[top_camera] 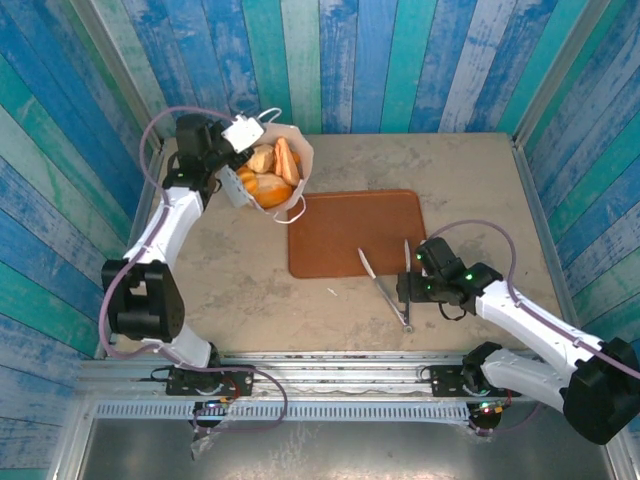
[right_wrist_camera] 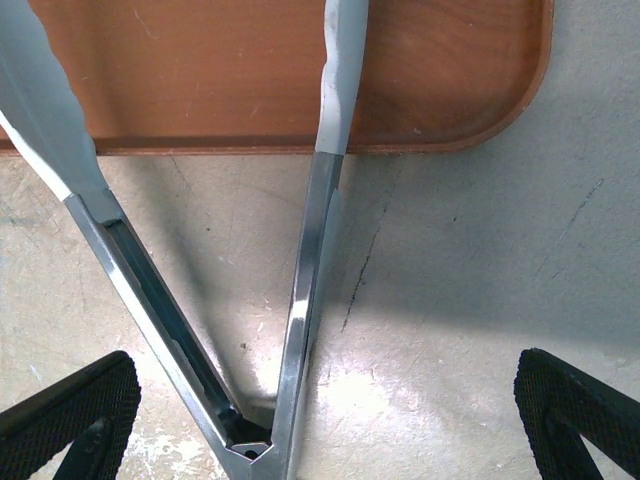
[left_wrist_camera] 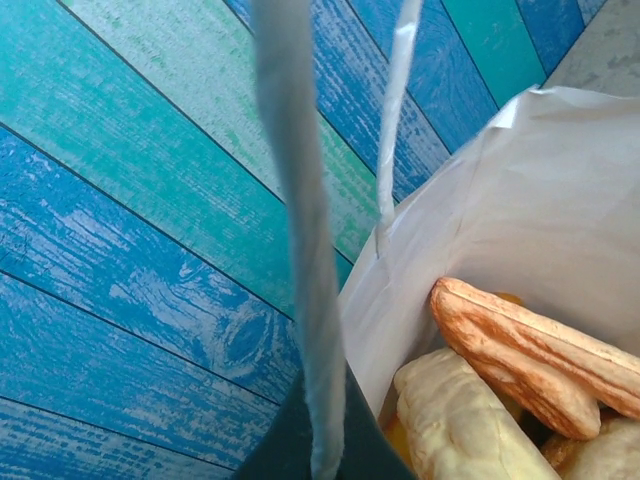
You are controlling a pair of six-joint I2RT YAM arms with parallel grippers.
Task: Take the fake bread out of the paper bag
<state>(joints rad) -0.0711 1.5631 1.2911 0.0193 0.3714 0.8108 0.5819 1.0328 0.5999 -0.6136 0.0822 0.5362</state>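
The right end effector (right_wrist_camera: 320, 375) stands wide open. Its black ribbed fingers (right_wrist_camera: 80, 405) straddle the hinge end of the long steel tongs with grey tips (right_wrist_camera: 305, 300) and touch neither arm. The step in hand looks to be picking up these tongs. For a sound grip, the jaws should close squarely across both arms a little ahead of the hinge, so the tongs squeeze evenly instead of twisting. The lift should go straight up, since the tips lie over the edge of the flat reddish-brown tray (right_wrist_camera: 200, 70) and could drag on it. The tongs and tray rest on the pale speckled worktop (right_wrist_camera: 480, 280).

The left end effector (top_camera: 230, 165) is closed at the left rim of the small white paper bag with cord loop handles (top_camera: 305, 160). It seems to pinch the paper, though the wrist view is too close to be sure. The glossy golden-brown fake bread (top_camera: 265, 160) sits inside the paper bag, piled near its mouth. The bag is at the far left, just beside the tray's corner. This arm should keep the mouth steady and open toward the tray.
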